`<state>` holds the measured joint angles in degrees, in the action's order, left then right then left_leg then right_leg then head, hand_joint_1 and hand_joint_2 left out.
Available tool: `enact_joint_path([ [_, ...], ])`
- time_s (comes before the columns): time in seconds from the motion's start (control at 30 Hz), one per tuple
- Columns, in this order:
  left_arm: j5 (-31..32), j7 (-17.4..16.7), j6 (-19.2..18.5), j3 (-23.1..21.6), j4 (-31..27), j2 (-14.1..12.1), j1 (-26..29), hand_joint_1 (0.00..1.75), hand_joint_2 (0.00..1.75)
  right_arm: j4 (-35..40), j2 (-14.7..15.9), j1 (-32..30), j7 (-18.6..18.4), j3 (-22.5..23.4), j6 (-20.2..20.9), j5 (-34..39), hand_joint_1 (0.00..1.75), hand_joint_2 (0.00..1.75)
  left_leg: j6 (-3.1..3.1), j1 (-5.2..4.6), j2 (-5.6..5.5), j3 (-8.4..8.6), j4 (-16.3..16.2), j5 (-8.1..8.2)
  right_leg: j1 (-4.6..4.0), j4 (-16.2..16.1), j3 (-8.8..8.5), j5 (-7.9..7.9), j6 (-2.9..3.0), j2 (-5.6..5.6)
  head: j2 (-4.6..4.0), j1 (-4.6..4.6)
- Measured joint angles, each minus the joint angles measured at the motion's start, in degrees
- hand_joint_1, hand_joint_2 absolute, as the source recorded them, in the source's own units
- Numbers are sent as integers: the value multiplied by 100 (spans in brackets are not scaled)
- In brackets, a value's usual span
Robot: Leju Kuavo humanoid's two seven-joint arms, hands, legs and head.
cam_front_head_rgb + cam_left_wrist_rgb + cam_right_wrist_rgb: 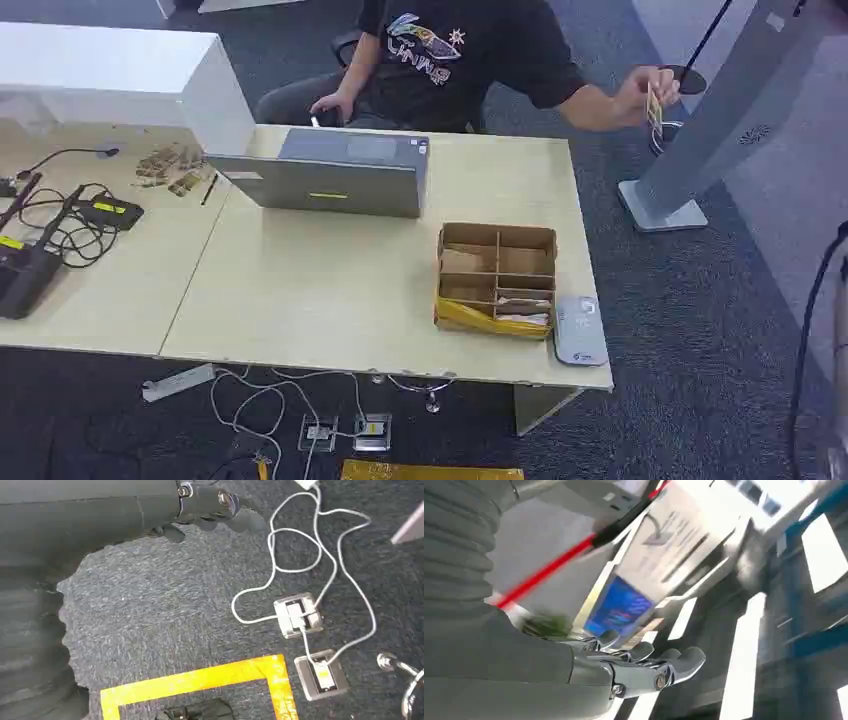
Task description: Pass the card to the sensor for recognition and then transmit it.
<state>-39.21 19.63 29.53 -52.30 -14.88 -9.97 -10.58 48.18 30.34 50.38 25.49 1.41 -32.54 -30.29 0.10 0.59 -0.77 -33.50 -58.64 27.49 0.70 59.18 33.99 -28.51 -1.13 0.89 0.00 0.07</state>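
While a seated person (450, 50) holds the card (654, 106) upright just beside the kiosk (720, 110), past the table's (300, 290) far right corner, both robot hands hang empty — left (210, 510) lightly curled, right (644, 667) fingers extended. I judge the right nearer.

sensor (580, 331) right of box (496, 278), on table (300, 300)

Small pale yellowish card (654, 108), held upright in a seated person's raised hand (648, 88), off the desk's far right corner, flat grey rounded card sensor (580, 330), lying on the desk (300, 290) at its near right corner
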Motion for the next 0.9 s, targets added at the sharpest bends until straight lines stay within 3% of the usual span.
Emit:
enact_joint_path([
  [0.1,9,0,-35,-98,0,-2,-13,0,175,172,-109,-154,41,-544,61,-1041,0,175,-2,-2,-20,-7,0,-4,2,0,0,0,0,19,0,2],
  [0.27,-59,0,-87,-144,0,-5,10,0,175,190,-264,-159,116,-1196,92,-1676,0,175,-2,-1,-19,-8,0,-3,1,1,2,-1,2,15,0,2],
  [0.53,-205,-50,-125,-227,0,-20,19,0,175,159,-465,-151,-67,-1885,629,-1904,0,175,-3,-1,-18,-8,0,-3,1,1,3,-3,3,15,0,2],
  [0.9,-302,-63,-114,-242,0,-42,30,0,175,35,-594,-124,-160,-2259,671,-1877,0,175,-3,-1,-18,-7,0,-3,1,0,3,-3,3,14,0,2],
])
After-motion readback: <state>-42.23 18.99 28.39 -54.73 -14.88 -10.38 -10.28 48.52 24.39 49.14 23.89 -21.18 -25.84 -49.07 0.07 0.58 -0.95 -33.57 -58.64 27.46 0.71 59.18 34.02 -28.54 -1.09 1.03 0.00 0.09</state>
